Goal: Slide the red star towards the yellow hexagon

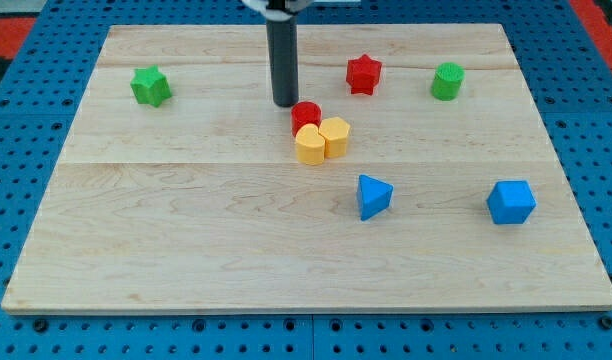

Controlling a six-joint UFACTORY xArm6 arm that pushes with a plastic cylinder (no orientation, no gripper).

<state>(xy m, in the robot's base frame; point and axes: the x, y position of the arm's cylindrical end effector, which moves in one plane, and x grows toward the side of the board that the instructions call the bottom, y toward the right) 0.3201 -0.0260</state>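
Note:
The red star (364, 74) lies near the view's top, right of centre. The yellow hexagon (309, 146) sits near the middle of the board, touching a yellow heart-like block (335, 135) on its left and a red cylinder (306, 115) just above it. My tip (285, 103) is at the end of the dark rod, just left of and slightly above the red cylinder, close to it. The red star is well to the right of my tip, apart from it.
A green star (150, 86) lies at the top left. A green cylinder (447, 81) is at the top right. A blue triangular block (373, 196) and a blue cube-like block (511, 202) lie lower right. The wooden board (186, 250) rests on blue pegboard.

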